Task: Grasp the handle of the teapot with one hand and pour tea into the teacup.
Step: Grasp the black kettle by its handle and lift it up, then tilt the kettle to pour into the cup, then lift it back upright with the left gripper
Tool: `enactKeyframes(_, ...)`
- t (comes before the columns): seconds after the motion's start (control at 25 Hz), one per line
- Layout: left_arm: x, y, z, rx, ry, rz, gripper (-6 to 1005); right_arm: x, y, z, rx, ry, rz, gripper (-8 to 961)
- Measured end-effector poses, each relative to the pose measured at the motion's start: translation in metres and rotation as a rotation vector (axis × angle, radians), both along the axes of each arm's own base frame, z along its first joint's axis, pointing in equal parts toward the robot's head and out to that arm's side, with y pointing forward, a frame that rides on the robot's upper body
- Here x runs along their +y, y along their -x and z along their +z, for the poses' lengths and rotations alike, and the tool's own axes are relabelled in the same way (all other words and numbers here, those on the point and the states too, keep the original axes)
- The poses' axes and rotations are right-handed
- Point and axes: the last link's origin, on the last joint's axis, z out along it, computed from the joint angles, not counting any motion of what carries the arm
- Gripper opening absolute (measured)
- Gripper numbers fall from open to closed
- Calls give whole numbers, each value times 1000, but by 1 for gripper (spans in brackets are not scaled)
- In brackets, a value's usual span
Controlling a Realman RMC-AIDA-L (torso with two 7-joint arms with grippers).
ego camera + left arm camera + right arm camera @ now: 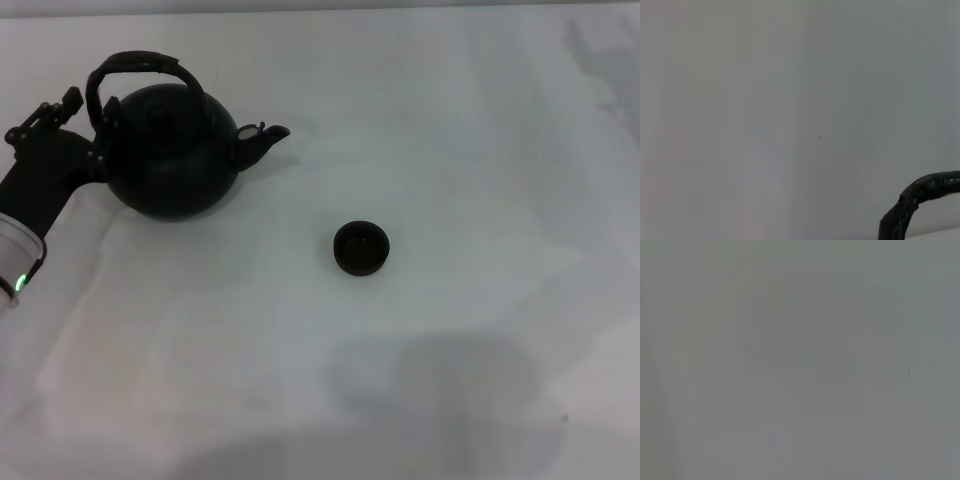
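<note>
The teapot (175, 160) stands at the far left of the white table, its short spout (262, 138) pointing right toward the teacup. Its wrapped arched handle (140, 66) rises over the lid, and part of it also shows in the left wrist view (925, 192). The teacup (361, 248) stands alone near the middle of the table, well to the right of and nearer than the teapot. My left gripper (92, 150) is right against the teapot's left side, by the base of the handle. My right gripper is out of view.
The white table (450, 130) spreads across the whole head view, with a soft shadow (440, 390) on its near part. The right wrist view shows only a plain pale surface.
</note>
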Motion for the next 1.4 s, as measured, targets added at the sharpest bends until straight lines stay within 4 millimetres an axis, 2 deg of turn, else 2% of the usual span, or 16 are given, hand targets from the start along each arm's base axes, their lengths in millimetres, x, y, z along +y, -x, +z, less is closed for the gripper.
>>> enactKeyframes(0.52,10,-4,-1,17,22,-9,112,0,0,1,3,0,4,842)
enactKeyframes(0.88,30,-18,12,49,2,-98,104,2,1,5,3,4,14,841)
enactKeyframes(1.4,55,-65,24,150,75,-426,103,-10,-11,-2,16,18,-23,842)
